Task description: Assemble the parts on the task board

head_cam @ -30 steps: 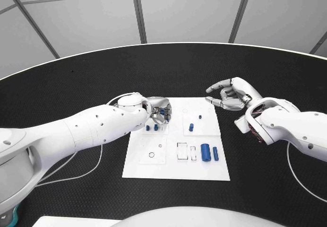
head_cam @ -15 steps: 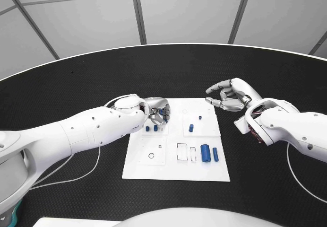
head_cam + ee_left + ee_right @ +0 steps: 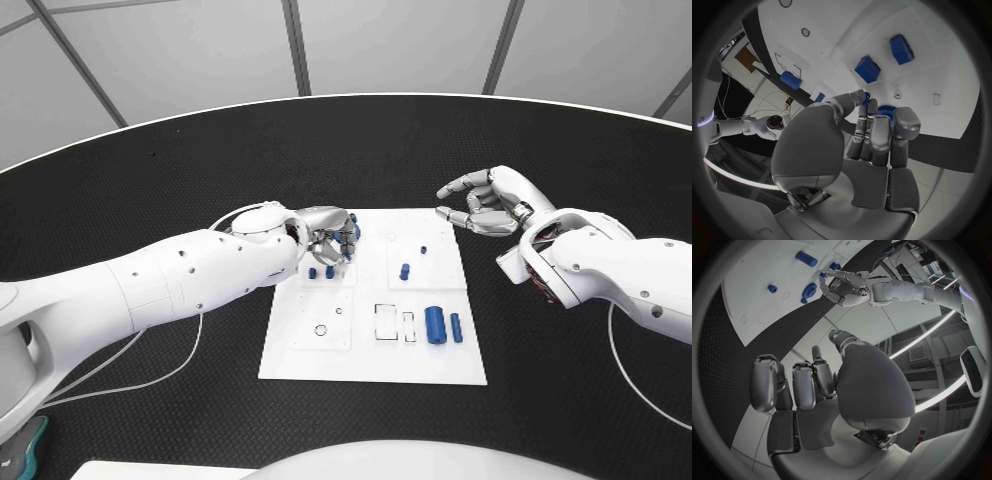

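My left robot hand (image 3: 332,243) hovers over the board's (image 3: 433,360) far left corner, fingers curled around a small blue part (image 3: 885,111) at their tips. My right robot hand (image 3: 485,203) waits half-curled and empty off the board's far right corner. If the pinch slackens, I judge the part could tilt and miss its hole.

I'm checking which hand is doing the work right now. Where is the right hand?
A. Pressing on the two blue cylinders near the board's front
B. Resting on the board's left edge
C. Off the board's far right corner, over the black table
C: the head view shows the right hand over the black table just beyond the task board, holding nothing.
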{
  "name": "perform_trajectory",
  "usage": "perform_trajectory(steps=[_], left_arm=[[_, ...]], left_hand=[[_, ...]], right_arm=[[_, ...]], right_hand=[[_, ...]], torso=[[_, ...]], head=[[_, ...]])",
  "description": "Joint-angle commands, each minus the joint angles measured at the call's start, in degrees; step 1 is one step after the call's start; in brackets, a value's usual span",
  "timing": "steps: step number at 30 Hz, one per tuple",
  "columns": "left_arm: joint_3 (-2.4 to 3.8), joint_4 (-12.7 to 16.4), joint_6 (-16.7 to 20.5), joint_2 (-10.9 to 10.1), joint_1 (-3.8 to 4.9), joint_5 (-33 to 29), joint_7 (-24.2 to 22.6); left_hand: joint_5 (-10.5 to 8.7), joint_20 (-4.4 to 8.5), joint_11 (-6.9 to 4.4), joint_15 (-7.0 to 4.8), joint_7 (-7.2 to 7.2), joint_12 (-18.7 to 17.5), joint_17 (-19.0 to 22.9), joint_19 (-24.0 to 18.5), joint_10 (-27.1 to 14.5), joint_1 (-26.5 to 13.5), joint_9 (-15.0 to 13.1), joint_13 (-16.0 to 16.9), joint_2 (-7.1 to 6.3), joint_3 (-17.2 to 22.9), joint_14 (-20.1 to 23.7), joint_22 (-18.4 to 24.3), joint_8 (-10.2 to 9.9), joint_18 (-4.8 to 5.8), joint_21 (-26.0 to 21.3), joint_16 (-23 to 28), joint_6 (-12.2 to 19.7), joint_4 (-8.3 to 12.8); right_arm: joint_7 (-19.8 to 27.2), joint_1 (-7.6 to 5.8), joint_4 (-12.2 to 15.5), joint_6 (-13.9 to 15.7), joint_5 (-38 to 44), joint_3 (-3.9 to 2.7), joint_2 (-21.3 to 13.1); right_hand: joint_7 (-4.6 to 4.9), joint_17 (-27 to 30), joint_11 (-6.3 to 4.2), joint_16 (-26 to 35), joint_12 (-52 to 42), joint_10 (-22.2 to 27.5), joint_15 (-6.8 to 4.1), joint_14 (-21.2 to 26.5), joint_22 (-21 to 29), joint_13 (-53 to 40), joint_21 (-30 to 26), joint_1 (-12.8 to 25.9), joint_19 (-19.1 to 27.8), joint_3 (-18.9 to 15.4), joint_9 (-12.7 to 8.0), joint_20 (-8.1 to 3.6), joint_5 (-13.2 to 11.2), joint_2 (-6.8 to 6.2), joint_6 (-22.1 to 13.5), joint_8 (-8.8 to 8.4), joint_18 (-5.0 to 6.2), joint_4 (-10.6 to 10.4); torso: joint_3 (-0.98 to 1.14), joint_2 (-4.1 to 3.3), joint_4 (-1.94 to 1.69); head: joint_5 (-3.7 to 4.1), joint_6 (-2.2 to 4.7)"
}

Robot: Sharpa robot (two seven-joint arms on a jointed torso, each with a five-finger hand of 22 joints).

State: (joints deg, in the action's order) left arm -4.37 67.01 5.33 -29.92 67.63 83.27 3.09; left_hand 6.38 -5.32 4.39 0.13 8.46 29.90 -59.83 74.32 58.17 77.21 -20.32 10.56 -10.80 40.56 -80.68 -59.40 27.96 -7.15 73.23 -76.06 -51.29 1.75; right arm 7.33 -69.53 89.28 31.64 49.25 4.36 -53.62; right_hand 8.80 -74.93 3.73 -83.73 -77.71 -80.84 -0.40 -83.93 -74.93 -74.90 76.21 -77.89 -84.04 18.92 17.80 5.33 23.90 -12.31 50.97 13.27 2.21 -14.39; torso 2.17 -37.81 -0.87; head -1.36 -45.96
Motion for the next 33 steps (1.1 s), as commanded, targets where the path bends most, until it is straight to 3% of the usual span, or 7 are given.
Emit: perform_trajectory(steps=[1, 18, 25, 33], left_arm=[[0.01, 0.4, 0.0, -0.3, 0.0, -0.2, 0.0], [0.3, 3.4, -0.9, -3.4, 0.45, -1.4, 0.8], [0.99, 4.2, -1.5, -4.8, 0.96, -1.8, 1.4], [1.36, 4.4, -2.1, -6.2, 1.42, -2.5, 2.0]], left_hand=[[-0.18, 0.16, -0.1, -0.17, -0.07, -0.3, 0.1, 0.5, 0.6, 0.2, 0.1, -0.1, -0.13, 0.0, -0.4, -0.2, -0.4, 0.74, 0.2, -0.1, -0.6, 0.3], [-0.18, 0.21, -0.21, -0.26, -0.12, -0.8, 1.6, 0.9, 1.4, 0.0, 0.1, -0.2, -0.18, -0.1, -0.3, -0.9, -0.6, 0.87, 0.7, 0.3, -1.4, 0.5], [-0.19, 0.23, -0.25, -0.3, -0.15, -1.0, 2.0, 1.0, 1.7, 0.0, 0.2, -0.2, -0.17, -0.2, -0.2, -1.1, -0.7, 0.92, 0.9, 0.5, -1.7, 0.6], [-0.2, 0.24, -0.28, -0.33, -0.17, -1.1, 2.3, 1.0, 1.8, -0.1, 0.2, -0.2, -0.16, -0.2, -0.2, -1.3, -0.8, 0.94, 0.9, 0.6, -1.8, 0.6]], right_arm=[[0.0, 0.0, 0.0, 0.0, 0.0, 0.0, 0.0], [0.2, 0.0, -0.1, 0.1, 0.0, 0.0, -0.1], [0.2, 0.01, -0.2, 0.1, 0.0, 0.0, -0.1], [0.2, 0.01, -0.3, 0.1, 0.0, 0.0, -0.1]], right_hand=[[0.04, -6.6, -0.02, 0.1, -0.2, -0.2, -0.4, -3.9, -5.3, -3.9, -0.1, -0.1, -1.2, 0.3, -0.1, -0.44, 0.3, -0.26, 0.1, 0.39, 0.92, 0.0], [0.04, -6.6, -0.02, 0.1, -0.2, -0.2, -0.4, -3.9, -5.3, -3.9, -0.1, -0.1, -1.2, 0.3, -0.1, -0.44, 0.3, -0.26, 0.1, 0.39, 0.92, 0.0], [0.04, -6.6, -0.02, 0.1, -0.2, -0.2, -0.4, -3.9, -5.3, -3.9, -0.1, -0.1, -1.2, 0.3, -0.1, -0.44, 0.3, -0.26, 0.1, 0.39, 0.92, 0.0], [0.04, -6.6, -0.02, 0.1, -0.2, -0.2, -0.4, -3.9, -5.3, -3.9, -0.1, -0.1, -1.2, 0.3, -0.1, -0.44, 0.3, -0.26, 0.1, 0.39, 0.92, 0.0]], torso=[[0.01, -0.07, -0.01], [0.04, 0.01, -0.02], [0.01, 0.01, -0.05], [0.02, -0.08, -0.01]], head=[[0.04, 0.04], [-0.12, 0.11], [-0.18, 0.19], [-0.16, 0.36]])
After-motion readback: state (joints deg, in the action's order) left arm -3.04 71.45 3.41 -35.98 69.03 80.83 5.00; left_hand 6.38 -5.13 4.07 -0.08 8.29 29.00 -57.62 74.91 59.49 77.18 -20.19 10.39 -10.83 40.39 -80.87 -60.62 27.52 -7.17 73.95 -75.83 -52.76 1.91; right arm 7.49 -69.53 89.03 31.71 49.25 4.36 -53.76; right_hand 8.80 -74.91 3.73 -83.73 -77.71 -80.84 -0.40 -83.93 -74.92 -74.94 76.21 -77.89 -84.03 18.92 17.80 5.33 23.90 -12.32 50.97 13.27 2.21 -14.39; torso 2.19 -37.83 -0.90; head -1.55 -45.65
